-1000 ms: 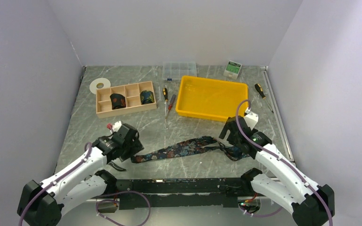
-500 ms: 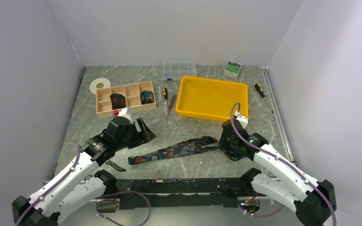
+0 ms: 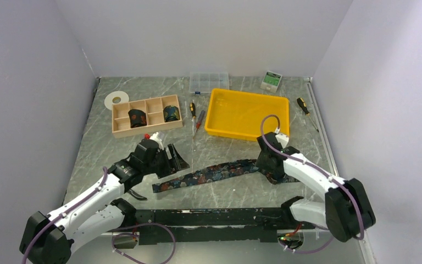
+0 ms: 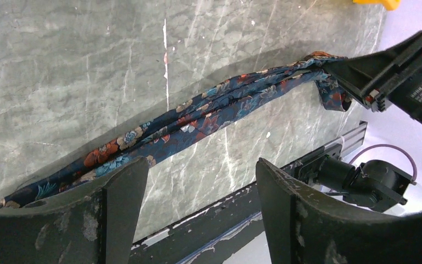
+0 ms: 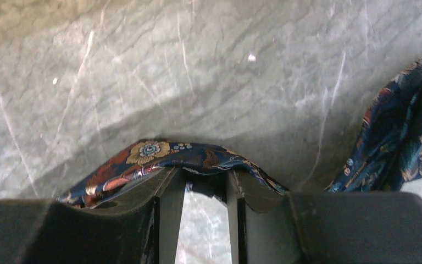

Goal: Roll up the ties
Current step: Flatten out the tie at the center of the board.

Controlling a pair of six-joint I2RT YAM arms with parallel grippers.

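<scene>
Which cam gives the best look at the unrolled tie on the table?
Top external: the unrolled tie shows along its full run, up to the right gripper. Left wrist: most of it, obliquely. Right wrist: just the pinched fold and another stretch at the right edge.

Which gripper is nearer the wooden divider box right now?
Left. The left gripper hangs open just off the wooden box's near side, over one end of the tie. The right gripper is far off to the right, shut on its other end, by the yellow tray.
</scene>
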